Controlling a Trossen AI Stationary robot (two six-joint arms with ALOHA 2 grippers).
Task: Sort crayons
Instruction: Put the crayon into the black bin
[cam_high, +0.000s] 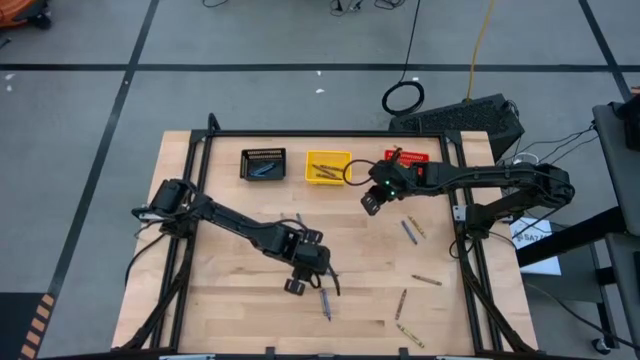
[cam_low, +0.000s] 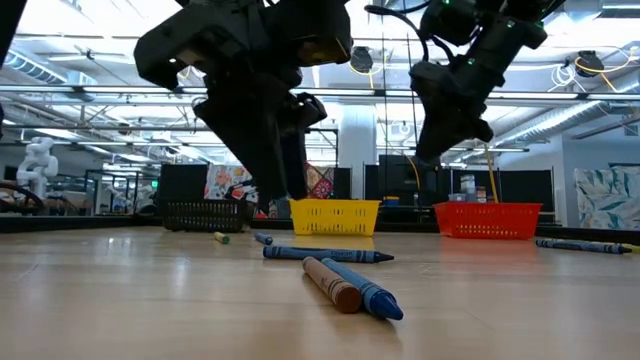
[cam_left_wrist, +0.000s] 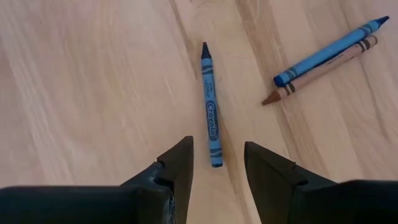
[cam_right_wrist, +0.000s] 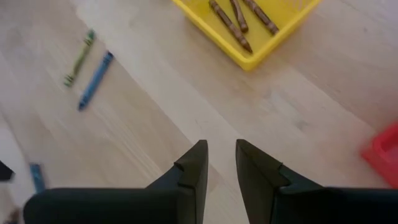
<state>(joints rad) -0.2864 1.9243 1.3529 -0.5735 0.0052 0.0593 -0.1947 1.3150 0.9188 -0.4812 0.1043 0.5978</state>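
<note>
Sorted so far: the yellow bin (cam_high: 328, 166) holds several brown crayons (cam_right_wrist: 231, 20); the black bin (cam_high: 264, 164) holds at least one blue stick; what lies in the red bin (cam_high: 408, 160) I cannot make out.
Left to sort: loose crayons (cam_high: 410, 232) lie scattered on the counter (cam_high: 230, 300), mostly toward its right and front. I judge the job partly done, with a fair share left.
Left hand (cam_high: 308, 276): low over the counter's middle front, fingers spread, nothing between them; a blue crayon (cam_left_wrist: 211, 115) lies just ahead of the gap, pointing away from it, probably the next pick.
Right hand (cam_high: 372, 200): in the air in front of the yellow and red bins, fingers a little apart and empty.
High view only: the whole spread of loose sticks.
Left wrist view only: the blue crayon lined up with the fingers, and a blue-and-brown pair (cam_left_wrist: 323, 57) lying side by side, touching, off to one side.
Right wrist view: the brown crayons inside the yellow bin, plus a green crayon (cam_right_wrist: 79, 57) beside another blue one on the wood.
Low view only: how high each hand hangs, the left near the wood, the right well above it.
</note>
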